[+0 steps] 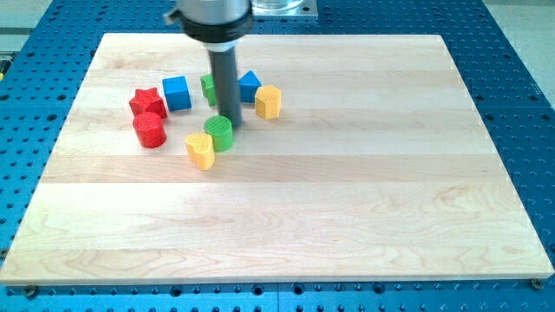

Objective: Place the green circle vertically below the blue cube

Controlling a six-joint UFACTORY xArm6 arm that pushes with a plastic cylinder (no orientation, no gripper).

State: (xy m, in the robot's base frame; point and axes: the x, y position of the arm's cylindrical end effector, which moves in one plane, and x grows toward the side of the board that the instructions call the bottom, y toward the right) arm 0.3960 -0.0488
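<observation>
One risk: my tip [230, 121], a jawless rod, touches the green wooden cylinder [220, 133]; pushing left may drag the touching yellow wooden heart [200, 150] towards the blue wooden cube [177, 93].

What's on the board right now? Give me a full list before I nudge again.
blue cube: 1, blue, upper left
green circle: 1, green, touching the yellow heart
red star: 1, red, left of the blue cube
red cylinder: 1, red, below the star
yellow heart: 1, yellow, lowest of the group
yellow hexagon: 1, yellow, rightmost
blue block: 1, blue, right of the rod
green block: 1, green, partly hidden by the rod
board: 1, wooden
my tip: 1, dark, just above the green circle
</observation>
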